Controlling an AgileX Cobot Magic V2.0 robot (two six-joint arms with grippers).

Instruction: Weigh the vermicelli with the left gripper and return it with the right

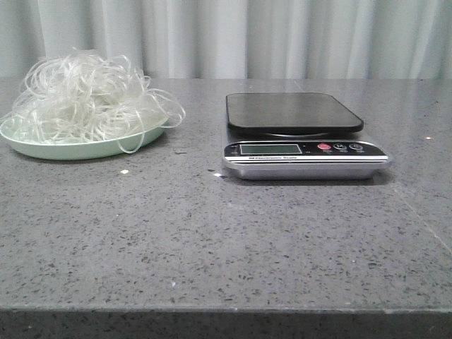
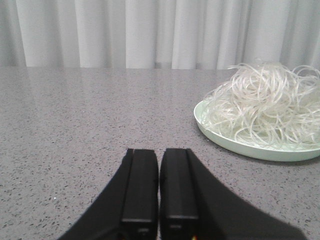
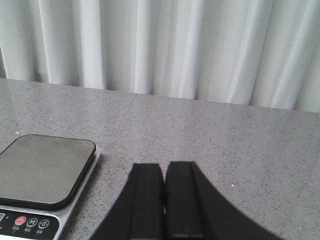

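Note:
The vermicelli [image 1: 83, 95], a fluffy tangle of thin whitish strands, lies on a pale green plate [image 1: 70, 149] at the table's far left. It also shows in the left wrist view [image 2: 267, 107] on the plate [image 2: 240, 147]. A kitchen scale [image 1: 304, 152] with a dark platform [image 1: 291, 111] stands right of centre, its platform bare; it shows in the right wrist view [image 3: 42, 170] too. My left gripper [image 2: 159, 152] is shut and empty, low over the table, short of the plate. My right gripper [image 3: 164, 167] is shut and empty beside the scale. Neither gripper shows in the front view.
A grey speckled stone table [image 1: 212, 240] with its front edge near the bottom of the front view. White curtains [image 1: 282, 35] hang behind the table. A small pale crumb [image 1: 124, 171] lies in front of the plate.

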